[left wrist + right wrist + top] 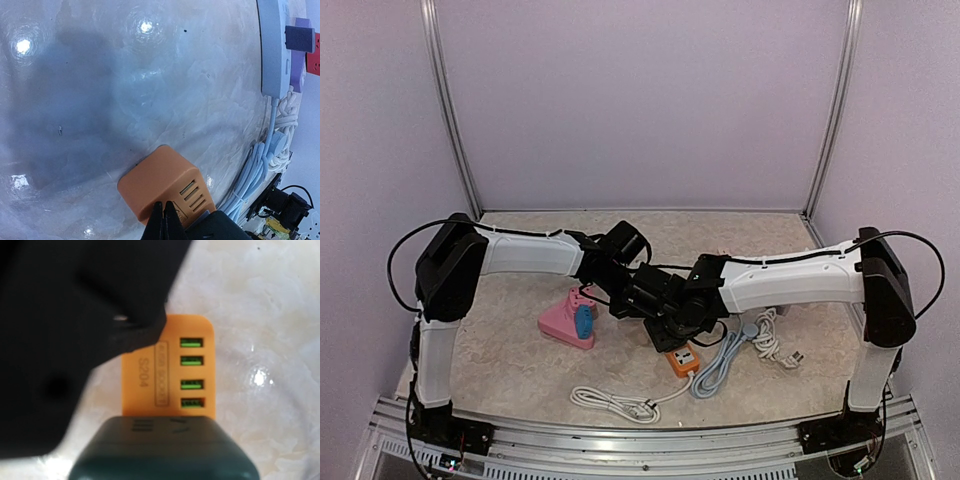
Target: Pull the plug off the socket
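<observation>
From above, the left arm (525, 255) and the right arm (790, 282) meet over the middle of the worktop (500, 370). The orange socket (682, 360) lies just in front of them, half covered by the right gripper (670, 328). The plug itself is hidden under the black wrists here. I judge that the step in hand is to fix the socket and keep hold of the plug; the pull is not yet done.

In the left wrist view, the left gripper (164, 207) has its jaws pressed together, holding nothing. Their tips stand at the near end of the socket, as if to press it down, but I cannot tell if they really touch it. A dark body at the bottom edge is cut off.

In the right wrist view, a dark green plug (165, 455) sits against the near end of the socket, beside four green ports, apparently still in. A blurred black mass fills the upper left. I cannot tell how the right jaws stand, or whether they pinch the plug.

The next move seems to call for a straight pull on the plug while the socket stays pinned.
</observation>
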`<state>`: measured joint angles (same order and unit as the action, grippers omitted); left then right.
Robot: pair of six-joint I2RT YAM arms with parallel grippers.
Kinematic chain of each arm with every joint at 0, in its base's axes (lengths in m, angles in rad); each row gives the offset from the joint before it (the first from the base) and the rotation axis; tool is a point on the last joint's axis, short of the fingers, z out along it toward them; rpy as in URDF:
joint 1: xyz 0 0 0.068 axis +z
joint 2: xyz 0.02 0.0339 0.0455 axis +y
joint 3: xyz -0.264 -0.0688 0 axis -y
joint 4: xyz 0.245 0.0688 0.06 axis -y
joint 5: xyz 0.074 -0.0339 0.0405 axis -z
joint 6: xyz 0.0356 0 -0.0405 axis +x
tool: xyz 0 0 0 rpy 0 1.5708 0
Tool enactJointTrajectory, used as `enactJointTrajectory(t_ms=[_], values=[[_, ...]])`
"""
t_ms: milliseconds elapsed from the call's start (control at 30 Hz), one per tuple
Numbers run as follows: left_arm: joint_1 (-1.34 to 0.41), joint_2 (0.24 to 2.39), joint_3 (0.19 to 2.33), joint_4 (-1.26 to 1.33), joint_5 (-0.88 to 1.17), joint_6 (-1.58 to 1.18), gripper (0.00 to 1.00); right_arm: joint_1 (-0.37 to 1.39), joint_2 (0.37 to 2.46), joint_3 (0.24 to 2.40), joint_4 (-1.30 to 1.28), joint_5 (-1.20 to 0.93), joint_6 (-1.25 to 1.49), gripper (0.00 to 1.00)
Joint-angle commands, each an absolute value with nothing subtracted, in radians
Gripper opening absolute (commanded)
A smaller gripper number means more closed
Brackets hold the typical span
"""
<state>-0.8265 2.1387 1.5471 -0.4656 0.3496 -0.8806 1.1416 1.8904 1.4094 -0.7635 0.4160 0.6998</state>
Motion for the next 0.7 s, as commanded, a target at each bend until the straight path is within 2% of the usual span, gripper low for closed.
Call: enactJointTrajectory(t_ms=[0,667], values=[[-0.834,2.245,1.499,-0.623,0.232,-0.854,0.0,1.118,1.842,1.442,-0.852,0.51,0.693,0.2],[-0.834,2.265,1.493,-0.626,0.235,-0.851,0.0,1.074,1.798,1.438,-0.843,0.489,0.696,0.19]])
